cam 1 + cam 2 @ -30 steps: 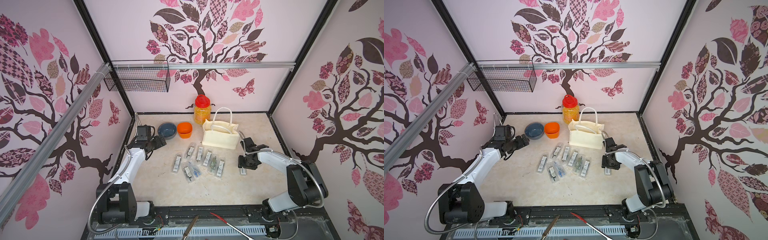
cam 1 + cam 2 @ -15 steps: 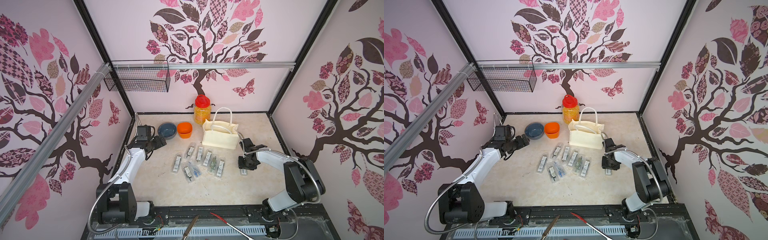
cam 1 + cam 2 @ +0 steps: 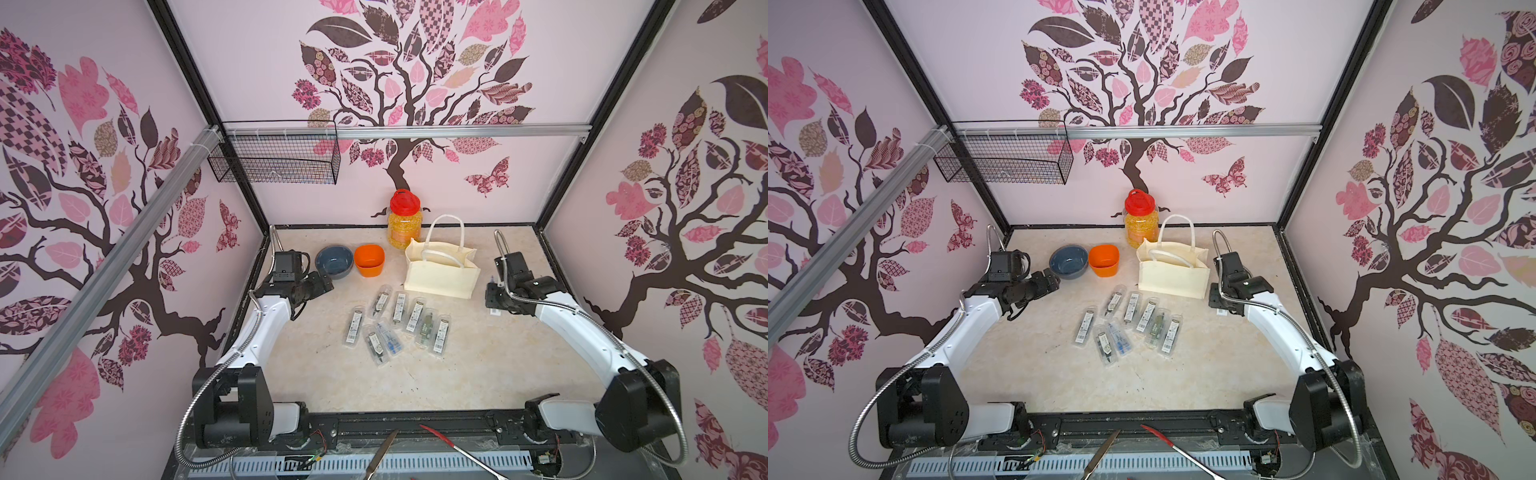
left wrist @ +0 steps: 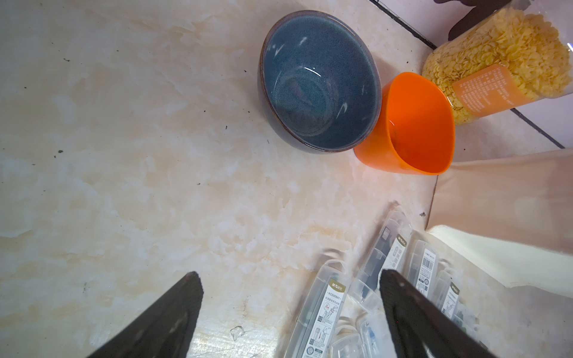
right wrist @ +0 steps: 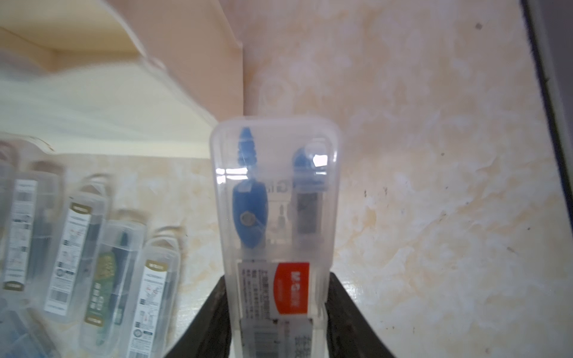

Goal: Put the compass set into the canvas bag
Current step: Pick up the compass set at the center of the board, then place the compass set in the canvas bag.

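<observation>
Right gripper (image 5: 278, 279): black fingers (image 5: 214, 310) clamped on the two long edges of a clear plastic compass set case (image 5: 276, 201) with a blue compass and a red label inside. In a top view the same gripper (image 3: 494, 301) is raised, just beside the end of the cream boxy canvas bag (image 3: 440, 278) on the robot's right, and the case shows only as a white sliver under it. The case is clear of the marbled beige worktop (image 3: 478, 374). Bag stands upright, mouth open, one looped handle up; nothing visible inside from here, though the interior is mostly hidden. Judgement: the grasp is made and the carry and drop are not; the case is outside the bag and below its rim, so it needs lifting over the near wall and releasing. A cluster of other clear compass cases (image 3: 395, 328) lies on the worktop in front of the bag, none in it. Left gripper (image 4: 288, 274): fingers wide apart, holding nothing, near the blue-grey ceramic bowl (image 4: 319, 83), well away from the bag.
</observation>
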Motion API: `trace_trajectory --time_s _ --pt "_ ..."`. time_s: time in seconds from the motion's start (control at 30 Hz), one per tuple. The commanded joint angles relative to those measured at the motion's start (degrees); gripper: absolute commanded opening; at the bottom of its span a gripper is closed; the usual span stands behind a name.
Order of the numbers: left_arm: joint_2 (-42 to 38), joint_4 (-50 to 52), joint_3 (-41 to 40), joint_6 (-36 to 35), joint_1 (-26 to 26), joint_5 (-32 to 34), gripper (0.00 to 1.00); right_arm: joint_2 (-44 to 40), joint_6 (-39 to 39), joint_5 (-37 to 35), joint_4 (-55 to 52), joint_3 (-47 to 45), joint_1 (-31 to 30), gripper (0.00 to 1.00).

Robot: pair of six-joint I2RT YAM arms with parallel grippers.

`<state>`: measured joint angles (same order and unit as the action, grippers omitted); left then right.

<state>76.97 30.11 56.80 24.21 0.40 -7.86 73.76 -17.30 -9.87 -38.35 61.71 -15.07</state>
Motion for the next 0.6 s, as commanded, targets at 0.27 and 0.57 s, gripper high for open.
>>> trace_trajectory --time_s 0.27,0.57 --pt "-0.8 -0.86 0.43 0.59 0.25 -1.96 0.93 7.89 22.33 9.15 12.09 21.13 -0.13 0.4" --pt "-0.58 -1.04 -0.15 -0.18 0.23 -1.53 0.93 14.65 41.03 20.32 28.63 19.49 -1.15 0.39"
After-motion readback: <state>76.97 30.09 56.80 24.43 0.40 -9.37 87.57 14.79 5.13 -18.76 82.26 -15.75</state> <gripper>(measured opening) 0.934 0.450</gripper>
